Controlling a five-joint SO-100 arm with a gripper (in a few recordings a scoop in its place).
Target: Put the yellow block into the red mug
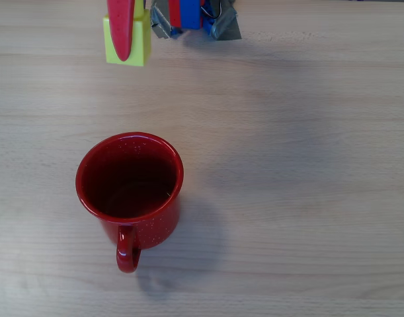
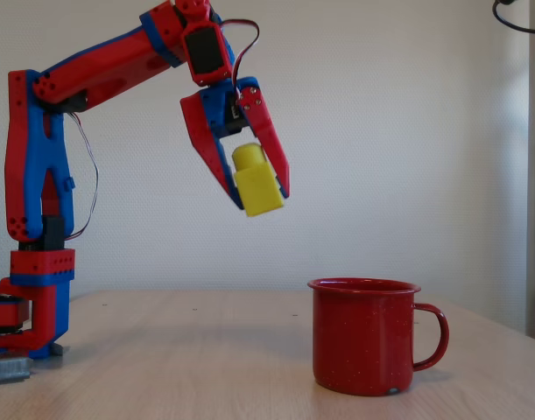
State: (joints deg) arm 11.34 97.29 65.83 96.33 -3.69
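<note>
Yellow block [image 2: 256, 185] pinched between closed tool [image 2: 262, 194] fingers, high above bench [image 2: 206, 350]. Red mug [image 2: 363, 337] ahead of and below tool, well apart. Carry forward until centred over rim, lower, then release.

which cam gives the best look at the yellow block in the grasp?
Fixed view: the yellow block shows whole, stud included, held above the table by the end effector. Overhead view: a red finger partly covers it.

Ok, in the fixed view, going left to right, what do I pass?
Arm base → gripper holding the block in the air → mug, handle on its right.
</note>
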